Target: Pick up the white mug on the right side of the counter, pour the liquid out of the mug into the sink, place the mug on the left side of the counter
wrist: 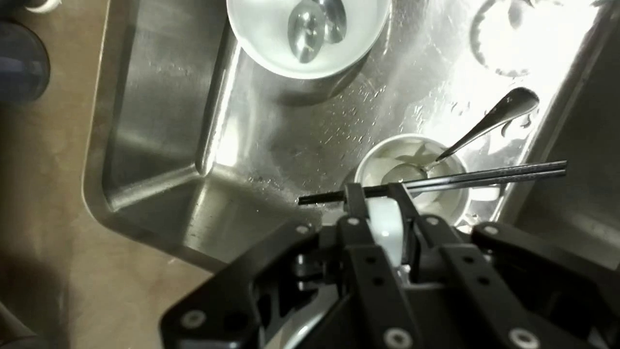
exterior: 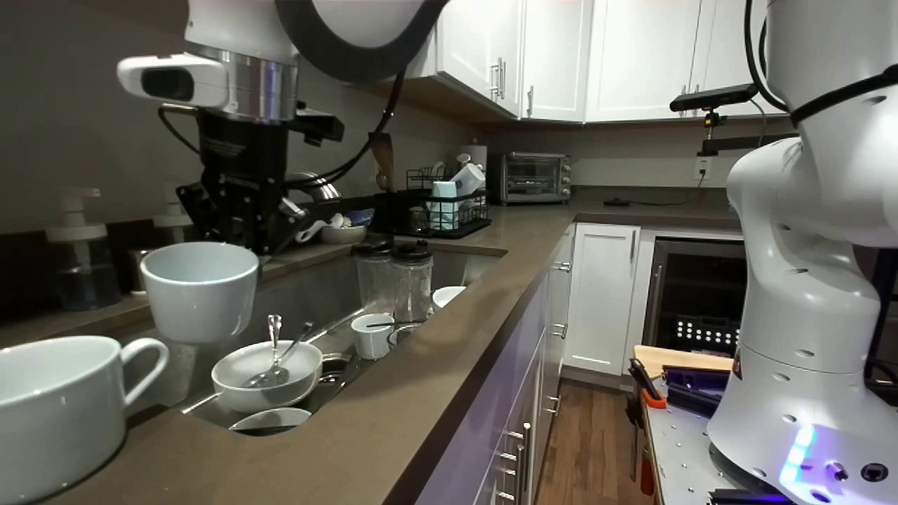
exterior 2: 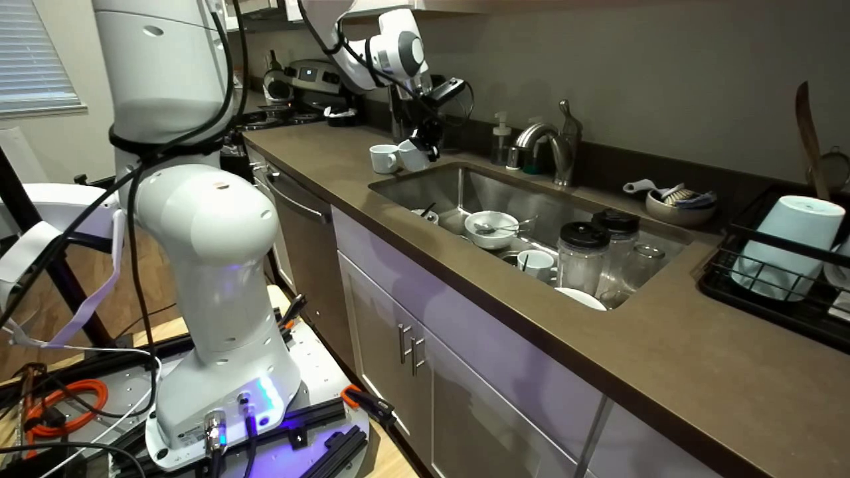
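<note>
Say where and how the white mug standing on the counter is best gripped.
Probably by the handle, from above, on the side facing the sink: the mug stands upright, and the handle's open loop juts out there.

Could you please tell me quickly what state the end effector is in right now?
End effector: closed, holding a white mug by its handle.
</note>
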`<state>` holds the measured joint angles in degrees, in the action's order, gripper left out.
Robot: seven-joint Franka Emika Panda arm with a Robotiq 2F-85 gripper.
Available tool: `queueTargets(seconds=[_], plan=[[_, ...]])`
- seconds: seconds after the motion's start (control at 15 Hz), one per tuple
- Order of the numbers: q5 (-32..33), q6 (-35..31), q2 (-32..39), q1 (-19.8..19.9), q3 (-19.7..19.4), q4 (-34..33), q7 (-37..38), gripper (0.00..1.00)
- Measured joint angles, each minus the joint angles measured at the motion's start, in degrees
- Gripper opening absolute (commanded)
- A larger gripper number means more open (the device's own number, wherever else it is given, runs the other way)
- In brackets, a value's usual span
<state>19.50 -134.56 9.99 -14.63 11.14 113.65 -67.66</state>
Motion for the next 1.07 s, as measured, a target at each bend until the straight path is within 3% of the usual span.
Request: queueTargets(seconds=[0.47, 1.07], plan=[[0.1, 0.6, 4.8, -2.8, 3.8, -5.0, 0.8, 0.05], [0.5, 3.4, 8.0, -4.2, 4.8, -8.7, 1.2, 0.04]])
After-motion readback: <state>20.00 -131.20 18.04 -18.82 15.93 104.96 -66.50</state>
